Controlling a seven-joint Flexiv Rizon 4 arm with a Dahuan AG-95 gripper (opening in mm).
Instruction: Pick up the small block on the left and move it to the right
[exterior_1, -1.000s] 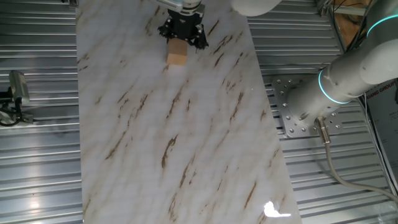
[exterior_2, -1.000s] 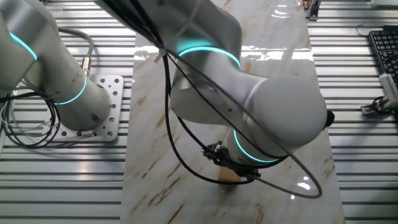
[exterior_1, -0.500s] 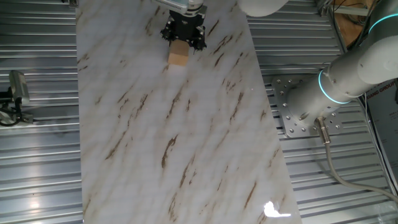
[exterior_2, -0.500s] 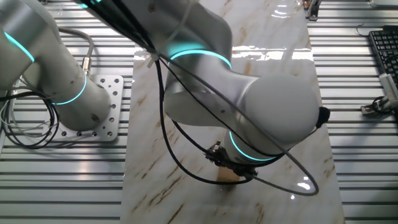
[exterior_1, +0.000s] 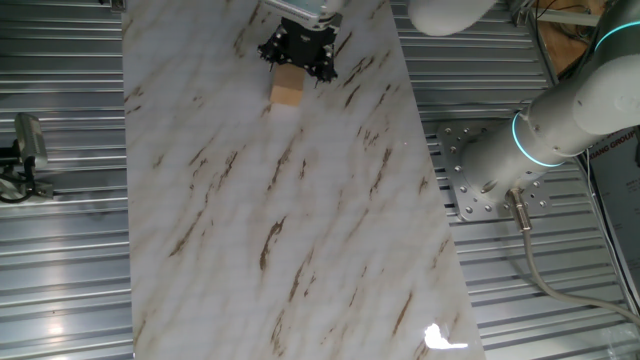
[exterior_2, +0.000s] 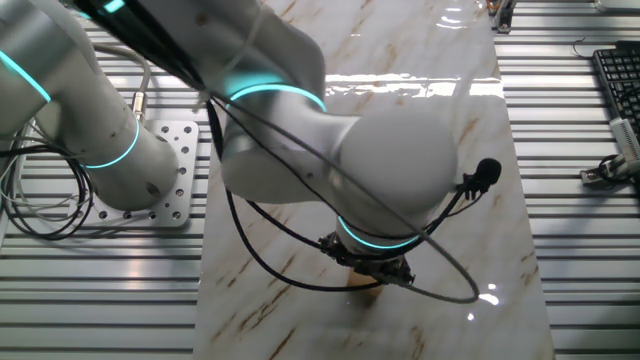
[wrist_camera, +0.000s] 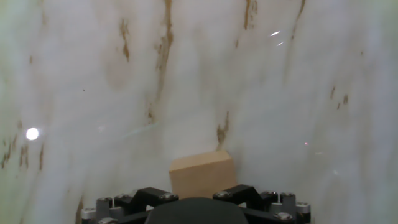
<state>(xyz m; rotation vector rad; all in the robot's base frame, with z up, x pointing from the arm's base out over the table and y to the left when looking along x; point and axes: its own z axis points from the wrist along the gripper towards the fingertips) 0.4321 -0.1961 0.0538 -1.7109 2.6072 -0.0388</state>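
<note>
The small block (exterior_1: 287, 86), a plain light-tan wooden cube, rests on the marble tabletop (exterior_1: 300, 220) near its far end. My black gripper (exterior_1: 298, 52) hangs just behind and over it, with the fingers standing apart above the block's near end. In the hand view the block (wrist_camera: 202, 174) sits low in the middle, just ahead of the finger bases (wrist_camera: 151, 196). In the other fixed view the block (exterior_2: 366, 282) peeks out under the gripper, and the arm hides most of it. The fingertips themselves are hidden.
The marble board is a long strip with ribbed metal decking (exterior_1: 60, 250) on both sides. The arm's base plate (exterior_1: 470, 175) stands beside the board. A keyboard (exterior_2: 615, 75) and a clamp (exterior_1: 25, 150) lie off the board.
The block has stayed where it was. The gripper has turned and shifted slightly over it, and the arm's elbow has swung round.
</note>
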